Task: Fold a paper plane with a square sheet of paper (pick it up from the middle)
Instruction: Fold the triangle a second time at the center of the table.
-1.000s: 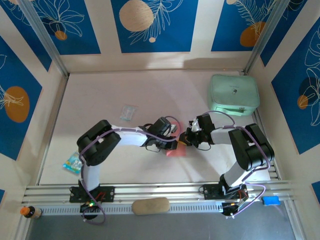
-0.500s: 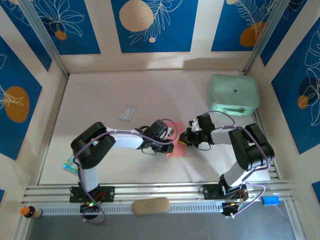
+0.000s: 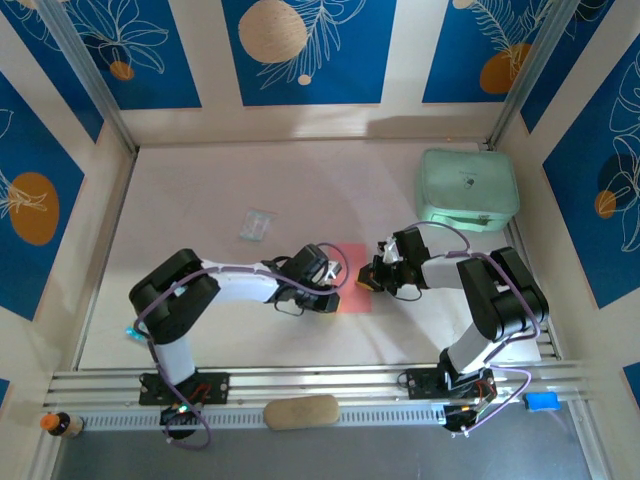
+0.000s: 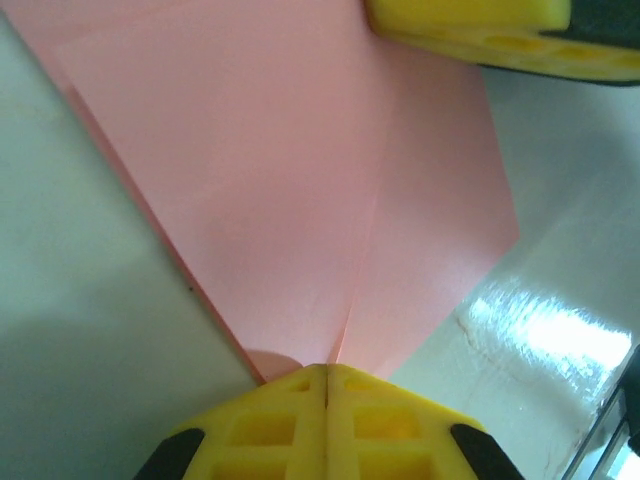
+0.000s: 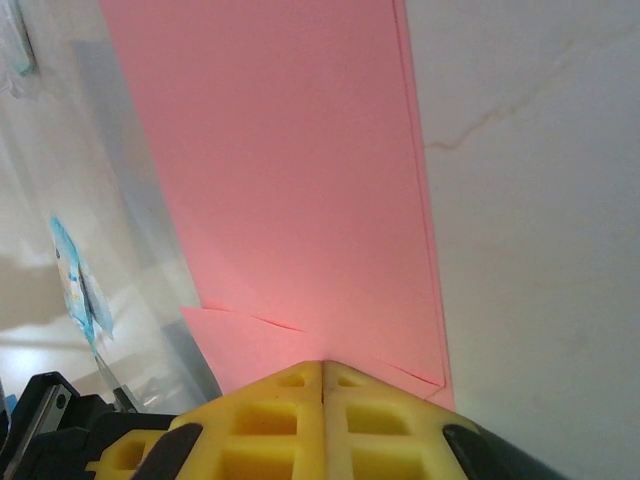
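Partly folded, the square sheet of paper [image 3: 355, 298] lies flat near the middle of the bench [image 3: 300, 180] between the left pincer [image 4: 327, 375] and right pincer [image 5: 322, 368], both pressed together at its edges; it looks light, limp and easily creased, so pinch a folded edge.

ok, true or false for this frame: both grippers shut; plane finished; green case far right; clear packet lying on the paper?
1. The left gripper and right gripper are both shut. True.
2. The pink paper is a finished plane. False: it lies flat on the table, only partly folded, with no wings formed.
3. The mint-green case sits at the table's far right corner. True.
4. The clear packet lies on the paper. False: it lies apart from it, farther back and to the left.
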Controlling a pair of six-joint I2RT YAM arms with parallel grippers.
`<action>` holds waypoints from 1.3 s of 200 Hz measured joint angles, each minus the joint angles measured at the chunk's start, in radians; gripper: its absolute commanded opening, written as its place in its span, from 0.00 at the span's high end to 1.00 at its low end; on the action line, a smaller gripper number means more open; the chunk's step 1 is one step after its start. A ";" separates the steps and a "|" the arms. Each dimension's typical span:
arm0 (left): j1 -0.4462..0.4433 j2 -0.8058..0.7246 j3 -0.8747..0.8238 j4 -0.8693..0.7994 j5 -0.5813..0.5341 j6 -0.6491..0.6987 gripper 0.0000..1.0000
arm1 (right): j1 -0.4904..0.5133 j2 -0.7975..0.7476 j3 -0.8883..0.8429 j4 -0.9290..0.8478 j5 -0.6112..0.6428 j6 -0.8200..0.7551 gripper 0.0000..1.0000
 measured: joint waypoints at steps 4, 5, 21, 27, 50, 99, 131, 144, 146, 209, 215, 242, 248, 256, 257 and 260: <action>0.000 -0.002 -0.002 -0.002 0.000 0.001 0.95 | 0.000 0.000 0.000 0.000 0.000 0.000 1.00; 0.000 -0.003 -0.003 -0.003 0.000 0.001 0.95 | 0.000 0.000 0.000 0.000 0.000 0.000 1.00; 0.000 -0.015 -0.012 -0.013 0.000 0.007 0.95 | 0.000 0.000 0.000 0.000 0.000 0.000 1.00; 0.000 -0.020 -0.016 -0.019 0.001 0.011 0.95 | 0.000 0.000 0.000 0.000 0.000 0.000 1.00; -0.005 -0.035 -0.027 -0.040 0.003 0.028 0.96 | 0.000 0.000 0.000 0.000 0.000 0.000 1.00; -0.016 -0.085 -0.036 -0.073 -0.009 0.031 0.98 | 0.000 0.000 0.000 0.000 0.000 0.000 1.00; -0.017 -0.098 -0.026 -0.049 -0.031 0.006 0.95 | 0.000 0.000 0.000 0.000 0.000 0.000 1.00; -0.017 -0.089 -0.006 -0.034 -0.032 -0.008 0.94 | 0.000 0.000 0.000 0.000 0.000 0.000 1.00; -0.017 -0.086 -0.003 -0.031 -0.032 -0.008 0.94 | 0.000 0.000 0.000 0.000 0.000 0.000 1.00; -0.017 0.038 0.066 0.034 -0.024 -0.045 0.95 | -0.001 0.000 0.000 -0.001 0.000 0.000 1.00; -0.016 0.039 0.056 0.036 -0.022 -0.050 0.96 | -0.002 0.000 0.000 -0.001 0.000 0.000 1.00; -0.016 0.028 0.007 0.074 -0.014 -0.060 0.97 | -0.003 0.000 0.000 -0.001 0.000 0.000 1.00; -0.016 0.023 -0.004 0.085 -0.011 -0.060 0.97 | -0.003 0.000 0.000 -0.001 0.000 0.000 1.00; -0.016 0.016 -0.018 0.095 -0.005 -0.060 0.97 | -0.003 0.000 0.000 -0.001 0.000 0.000 1.00; -0.016 0.015 -0.019 0.095 -0.004 -0.060 0.97 | -0.003 0.000 0.000 -0.001 0.000 0.000 1.00; -0.015 0.012 -0.026 0.099 -0.001 -0.060 0.97 | -0.003 0.000 0.000 -0.001 0.000 0.000 1.00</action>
